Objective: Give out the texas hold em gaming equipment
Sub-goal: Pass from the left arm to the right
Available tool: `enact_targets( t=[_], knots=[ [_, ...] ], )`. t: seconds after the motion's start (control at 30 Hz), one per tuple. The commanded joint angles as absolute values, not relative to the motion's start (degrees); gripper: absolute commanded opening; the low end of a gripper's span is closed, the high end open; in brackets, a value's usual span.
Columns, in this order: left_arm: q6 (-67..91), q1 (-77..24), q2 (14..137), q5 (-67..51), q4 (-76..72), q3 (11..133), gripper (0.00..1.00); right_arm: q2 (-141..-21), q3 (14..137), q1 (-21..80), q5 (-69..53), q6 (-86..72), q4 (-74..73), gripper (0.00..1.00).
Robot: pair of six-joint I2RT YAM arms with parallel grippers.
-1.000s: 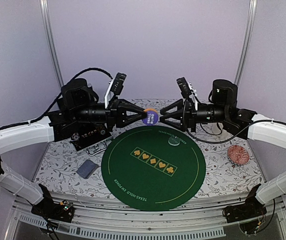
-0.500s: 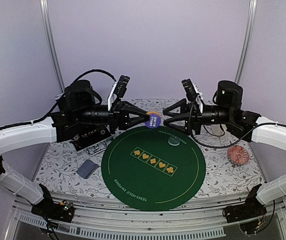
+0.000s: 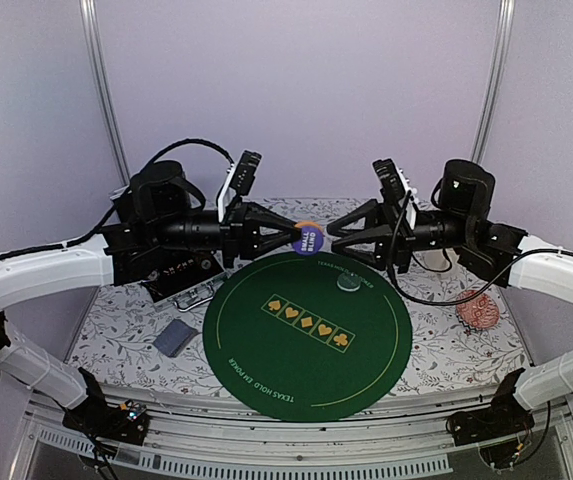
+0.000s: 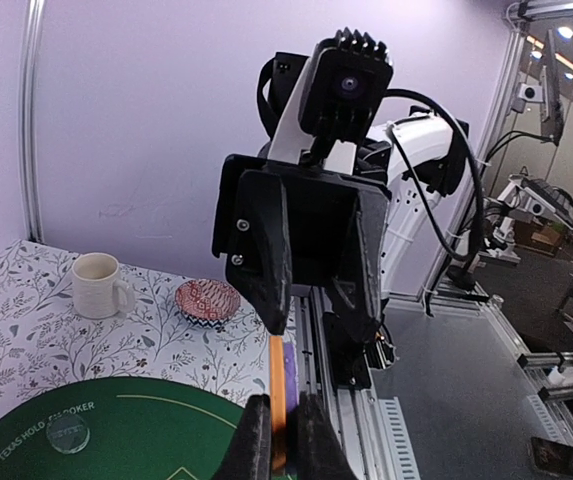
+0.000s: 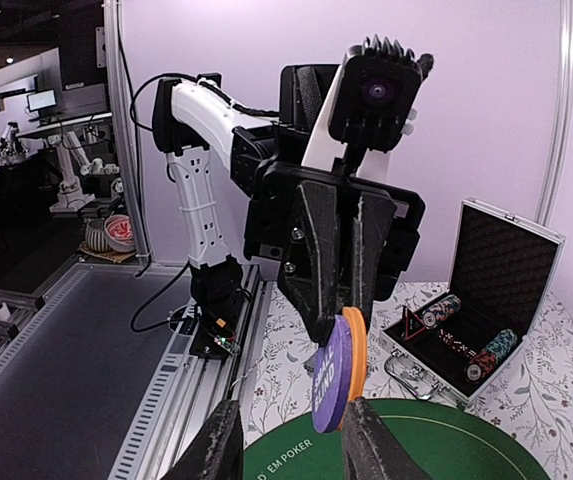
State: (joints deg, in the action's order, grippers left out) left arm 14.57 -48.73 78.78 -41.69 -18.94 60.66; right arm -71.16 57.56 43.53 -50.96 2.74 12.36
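From above, the left jaws are pinching the orange disc (image 3: 308, 238) in the air over the far edge of the green mat (image 3: 306, 340), with the right jaws facing them. In the left wrist view, the disc is standing edge-on, clamped between the left jaws. In the right wrist view, it is just beyond the tips of the right jaws, which are standing apart; whether they are touching it cannot be told.

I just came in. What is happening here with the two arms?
The left gripper holds an orange and purple disc, jaws shut, in the air above the far rim of the green poker mat. The right gripper faces it with jaws open, close to the disc but not gripping it. It looks like a handover between the arms.
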Motion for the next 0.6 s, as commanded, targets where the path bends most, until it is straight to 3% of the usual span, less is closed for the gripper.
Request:
enact_targets(
  t=[0.0, 0.27, 0.43, 0.57],
  knots=[
    [13.62, -49.94, 79.28, -41.64, -19.15, 61.26, 0.00, -73.01, 57.64, 44.21, -47.33, 1.07, 14.07, 0.35],
    [13.27, -50.31, 79.17, -41.40, -19.15, 61.20, 0.00, -75.48, 58.46, 44.21, -45.72, -0.78, 14.15, 0.45],
    [13.36, -50.44, 79.28, -40.97, -19.38, 61.01, 0.00, -76.68, 58.86, 44.21, -47.86, -2.12, 14.06, 0.32],
    [13.26, -50.52, 79.34, -41.03, -19.35, 60.91, 0.00, -76.50, 58.80, 44.23, -49.63, -1.99, 14.06, 0.16]
  ],
)
